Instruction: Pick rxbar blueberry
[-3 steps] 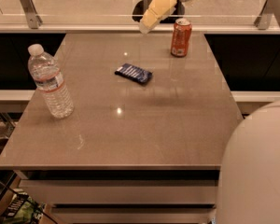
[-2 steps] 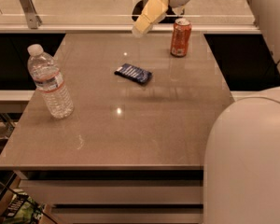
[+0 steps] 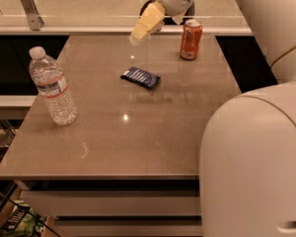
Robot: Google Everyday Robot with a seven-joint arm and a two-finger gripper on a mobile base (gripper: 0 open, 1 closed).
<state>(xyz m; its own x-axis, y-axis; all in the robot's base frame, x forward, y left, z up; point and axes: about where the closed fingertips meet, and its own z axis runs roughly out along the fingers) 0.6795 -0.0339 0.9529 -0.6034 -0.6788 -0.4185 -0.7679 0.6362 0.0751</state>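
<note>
The rxbar blueberry (image 3: 141, 77) is a small flat bar in a dark navy wrapper with white lettering. It lies flat near the middle of the grey-brown table (image 3: 123, 142), toward the far side. My gripper (image 3: 138, 33), with cream-coloured fingers, hangs above the table's far edge. It is behind the bar, a little to its right, and well above it. It holds nothing that I can see.
An orange soda can (image 3: 191, 39) stands at the far right of the table. A clear plastic water bottle (image 3: 53, 87) stands at the left. My white arm (image 3: 256, 147) fills the right side of the view. Drawers sit under the table front.
The gripper has moved down and a little toward the bar. The arm now covers more of the right side. The bar, can and bottle have not moved.
</note>
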